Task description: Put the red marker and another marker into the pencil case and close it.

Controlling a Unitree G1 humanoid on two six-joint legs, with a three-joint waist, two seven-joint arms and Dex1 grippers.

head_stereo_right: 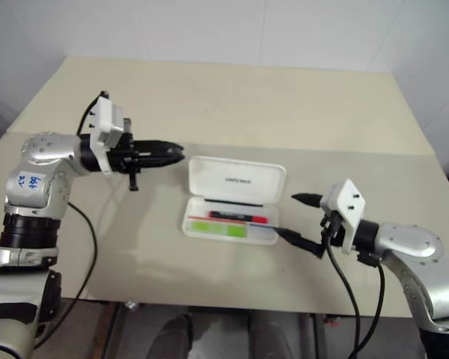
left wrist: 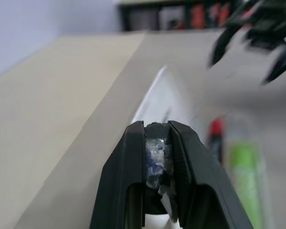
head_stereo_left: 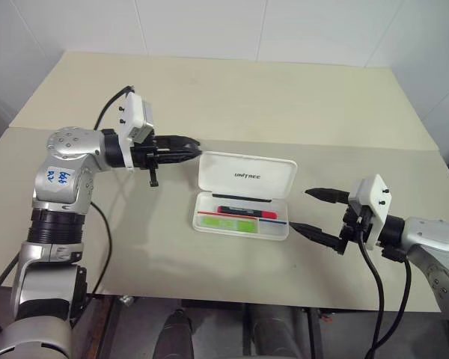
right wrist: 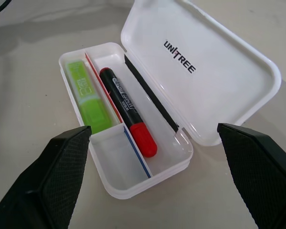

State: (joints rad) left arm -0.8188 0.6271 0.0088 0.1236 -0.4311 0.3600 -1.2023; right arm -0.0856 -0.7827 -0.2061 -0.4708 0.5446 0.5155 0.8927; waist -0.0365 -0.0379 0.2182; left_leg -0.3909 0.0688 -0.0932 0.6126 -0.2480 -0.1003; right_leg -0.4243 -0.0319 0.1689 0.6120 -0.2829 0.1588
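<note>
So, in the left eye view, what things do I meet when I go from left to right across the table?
Left gripper → pencil case, lid up, green marker and red marker inside → right gripper.

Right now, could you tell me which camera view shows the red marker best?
The right wrist view: the red marker lies close and unobstructed in the open pencil case, cap to end. Both eye views show it as a small distant strip, and the left wrist view shows a blurred red tip.

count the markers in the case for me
2: the red marker lies in the compartment nearer the open lid, the green marker in the compartment beside it, both inside the pencil case. None seems hidden.
</note>
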